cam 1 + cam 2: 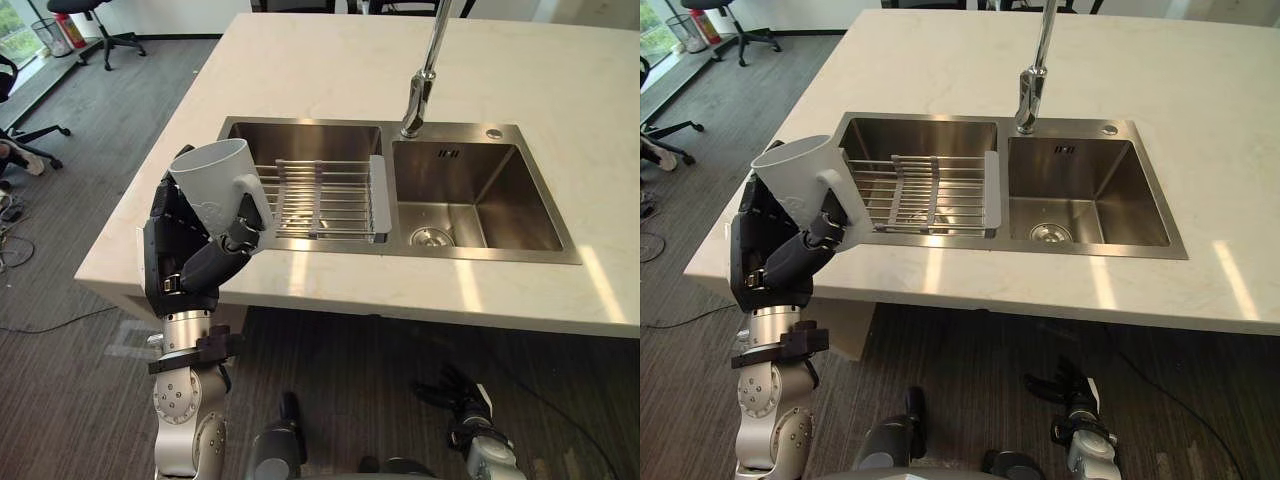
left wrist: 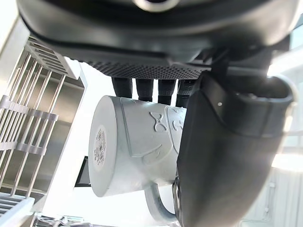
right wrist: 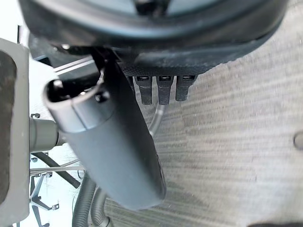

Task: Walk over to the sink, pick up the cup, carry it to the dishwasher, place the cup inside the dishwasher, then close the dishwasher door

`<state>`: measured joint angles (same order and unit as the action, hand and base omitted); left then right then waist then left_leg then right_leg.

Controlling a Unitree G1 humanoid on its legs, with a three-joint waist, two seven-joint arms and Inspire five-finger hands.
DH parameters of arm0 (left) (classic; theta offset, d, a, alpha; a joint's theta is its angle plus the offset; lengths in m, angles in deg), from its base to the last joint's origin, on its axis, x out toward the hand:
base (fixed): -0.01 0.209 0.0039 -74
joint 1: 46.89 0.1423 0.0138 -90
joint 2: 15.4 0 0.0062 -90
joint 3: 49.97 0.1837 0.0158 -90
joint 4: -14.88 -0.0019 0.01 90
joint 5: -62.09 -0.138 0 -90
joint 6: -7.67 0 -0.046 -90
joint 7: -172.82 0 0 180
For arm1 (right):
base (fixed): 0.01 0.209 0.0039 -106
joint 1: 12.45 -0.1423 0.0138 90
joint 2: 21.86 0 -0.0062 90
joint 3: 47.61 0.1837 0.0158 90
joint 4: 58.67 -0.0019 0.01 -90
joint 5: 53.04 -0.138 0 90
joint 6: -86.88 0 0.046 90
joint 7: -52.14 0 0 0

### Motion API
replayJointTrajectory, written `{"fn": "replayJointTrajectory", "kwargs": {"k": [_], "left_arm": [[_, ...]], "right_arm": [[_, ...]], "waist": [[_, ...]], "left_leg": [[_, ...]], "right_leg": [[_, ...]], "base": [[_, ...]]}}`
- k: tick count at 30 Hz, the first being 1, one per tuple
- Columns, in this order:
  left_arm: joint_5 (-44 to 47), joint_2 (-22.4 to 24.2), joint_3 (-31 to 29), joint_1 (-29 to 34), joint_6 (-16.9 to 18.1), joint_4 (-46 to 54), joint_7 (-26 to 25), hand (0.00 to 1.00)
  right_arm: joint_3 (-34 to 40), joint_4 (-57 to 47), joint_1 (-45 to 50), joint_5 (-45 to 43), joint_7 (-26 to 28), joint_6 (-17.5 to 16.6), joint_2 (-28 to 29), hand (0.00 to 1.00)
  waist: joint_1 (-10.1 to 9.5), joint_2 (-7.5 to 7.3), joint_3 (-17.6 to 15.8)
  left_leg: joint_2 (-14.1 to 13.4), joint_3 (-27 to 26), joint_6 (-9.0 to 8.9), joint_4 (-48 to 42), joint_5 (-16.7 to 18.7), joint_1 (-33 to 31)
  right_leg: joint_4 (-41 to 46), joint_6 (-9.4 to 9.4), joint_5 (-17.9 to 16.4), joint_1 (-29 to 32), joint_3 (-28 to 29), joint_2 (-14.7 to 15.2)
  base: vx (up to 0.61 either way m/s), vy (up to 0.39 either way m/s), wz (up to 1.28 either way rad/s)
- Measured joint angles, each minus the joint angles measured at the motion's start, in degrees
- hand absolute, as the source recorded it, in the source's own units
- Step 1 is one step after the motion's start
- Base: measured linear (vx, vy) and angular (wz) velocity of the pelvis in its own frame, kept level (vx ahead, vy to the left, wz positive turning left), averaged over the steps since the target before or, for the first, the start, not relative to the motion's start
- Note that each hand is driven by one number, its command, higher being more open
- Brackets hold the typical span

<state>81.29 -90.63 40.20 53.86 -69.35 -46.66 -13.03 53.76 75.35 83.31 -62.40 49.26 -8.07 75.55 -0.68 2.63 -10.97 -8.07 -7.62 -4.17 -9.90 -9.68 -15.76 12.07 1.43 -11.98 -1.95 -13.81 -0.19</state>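
A white cup (image 1: 215, 175) with a handle is held tilted, mouth up and away from me, above the counter's front left corner. My left hand (image 1: 180, 245) is shut on it, fingers behind the cup and thumb across its handle side. The left wrist view shows the cup (image 2: 137, 146) from its base, pressed between the fingers and the thumb (image 2: 222, 156). Just right of the cup lies the double steel sink (image 1: 400, 250). My right hand (image 1: 462, 395) hangs low over the floor in front of the counter, relaxed and holding nothing.
A wire rack (image 1: 325, 195) spans the sink's left basin, and a tall faucet (image 1: 420, 90) stands behind the divider. The pale stone counter (image 1: 600, 150) stretches far and right. Office chairs (image 1: 95, 20) stand on the grey floor at far left.
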Motion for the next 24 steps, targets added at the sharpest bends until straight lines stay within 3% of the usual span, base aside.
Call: {"fn": "replayJointTrajectory", "kwargs": {"k": [1,2,5,6,8,9,13,19,20,22,23,24], "left_arm": [[0.0,-0.2,0.9,0.0,0.0,0.4,0.1,0.30],[0.0,-0.1,1.4,0.0,0.2,0.6,0.3,0.30],[0.1,-0.1,1.6,0.0,0.3,0.6,1.0,0.30],[0.0,0.0,2.3,-0.2,0.3,0.4,1.1,0.30],[0.0,-0.1,3.9,-0.9,0.4,-0.1,1.4,0.30],[0.0,-0.5,4.1,-1.2,0.4,-0.9,1.6,0.30],[-0.1,-2.0,3.8,-0.9,0.3,-5.7,1.2,0.30],[-0.2,-3.0,3.7,0.0,0.0,-6.2,1.2,0.30],[-0.2,-3.1,3.7,0.0,0.0,-6.2,1.2,0.30],[-0.2,-3.7,4.4,0.1,-0.2,-6.2,1.4,0.30],[-0.3,-3.9,4.7,0.5,-0.2,-6.2,1.2,0.30],[-0.3,-3.9,5.0,0.8,-0.2,-6.2,1.2,0.30]], "right_arm": [[0.5,0.0,0.6,0.0,-0.5,-0.1,-0.3,0.90],[0.5,-0.2,1.4,0.0,-0.8,-0.1,-0.7,0.90],[0.5,-0.2,1.8,0.0,-0.8,-0.1,-0.6,0.90],[0.5,-0.3,2.1,0.0,-0.8,-0.1,-0.6,0.90],[0.6,-0.7,2.7,0.0,-0.8,-0.1,-0.8,0.90],[0.5,-0.7,2.7,0.0,-0.8,0.0,-0.3,0.90],[-0.2,-0.8,3.9,0.4,-0.1,0.0,0.4,0.90],[-0.6,-0.8,3.8,1.6,0.3,0.0,0.8,0.90],[-0.6,-0.8,4.0,2.2,0.3,0.0,0.8,0.90],[-0.6,-0.8,5.8,2.8,0.3,0.0,0.9,0.90],[-0.5,-0.8,6.9,2.8,0.3,0.0,0.8,0.90],[-0.5,-0.9,7.5,2.8,0.2,0.1,0.8,0.90]], "waist": [[0.07,-0.18,-0.2],[0.00,-0.22,-0.2],[0.45,0.51,0.3],[1.05,1.11,0.8],[1.81,3.26,2.6],[1.75,2.64,2.7],[1.54,1.46,3.6],[1.36,0.22,4.2],[1.62,0.12,4.2],[3.14,-0.84,4.5],[3.12,-1.23,4.8],[2.96,-1.29,4.9]], "left_leg": [[0.3,-0.5,3.09,-9.1,5.3,-1.4],[0.1,-0.7,3.34,-17.5,12.3,-0.2],[-1.1,-0.6,2.46,-19.8,17.9,5.7],[-1.1,-0.6,1.56,-14.2,18.7,10.6],[-0.7,-0.6,-0.03,-1.8,18.2,15.1],[0.1,-0.6,-1.25,1.7,16.1,15.9],[2.1,-0.7,-0.02,2.1,15.5,16.8],[3.5,0.0,0.78,1.0,15.5,16.8],[3.9,0.9,1.12,0.3,15.7,16.2],[5.9,6.2,1.70,-3.1,16.2,13.4],[6.9,8.5,1.63,-3.7,16.2,12.3],[7.3,9.5,1.46,-3.6,16.0,12.1]], "right_leg": [[0.1,0.46,0.6,0.6,-1.4,0.9],[-0.2,0.62,1.6,0.9,-2.1,1.6],[-1.3,0.54,3.2,1.0,-3.0,1.9],[-2.0,0.15,4.1,1.2,-3.7,1.8],[-2.5,-0.68,4.8,3.2,-5.3,1.6],[-2.4,-1.35,5.4,3.9,-5.4,2.5],[-2.5,-2.74,6.6,3.0,-5.3,4.1],[0.7,-2.96,5.8,3.4,-5.0,5.6],[3.4,-2.66,4.4,4.3,-2.1,5.6],[7.7,-2.45,-0.4,6.3,12.7,3.0],[10.4,-2.28,-2.5,7.2,16.9,1.3],[11.2,-2.37,-3.1,7.4,17.4,1.1]], "base": [[-0.29,-0.047,0.68],[-0.26,-0.015,0.52],[-0.13,0.037,0.23],[-0.16,0.117,0.42],[-0.15,0.156,0.42],[-0.09,0.149,0.16],[-0.06,0.115,0.05],[-0.05,0.047,0.06],[-0.10,0.014,0.55],[-0.13,-0.041,1.20],[-0.12,-0.113,1.22],[-0.10,-0.155,0.92]]}}
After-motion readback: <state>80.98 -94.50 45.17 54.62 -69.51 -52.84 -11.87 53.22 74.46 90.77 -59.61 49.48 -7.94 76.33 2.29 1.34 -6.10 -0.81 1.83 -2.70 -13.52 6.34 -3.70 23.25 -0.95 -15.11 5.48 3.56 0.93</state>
